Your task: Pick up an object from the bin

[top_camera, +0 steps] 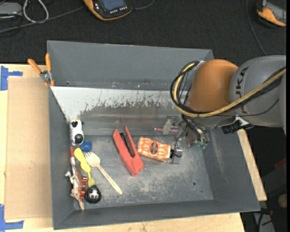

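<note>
Nearest the camera, in the front left corner of the grey bin (135,81), a small heap (82,178) lies against the left wall: a black ball (93,195) at its near end, a pale wooden fork (104,174) slanting out over the floor, a yellow spoon (81,156) just behind, and a black-and-white figure (76,131) at the far end. Further in, near the middle of the floor, lies a long red case (127,151) with a black strip along it, set at a slant. Just beside it to the right is a flat orange packet (152,149) with a pale pattern, apart from the heap. The tool (176,151) stands low at the right end of this packet; whether it is spread or pressed together I cannot tell, nor whether it touches the packet. Behind and above it sits the arm's rounded orange cover (210,83), with looped cables (176,88) on its left side.
</note>
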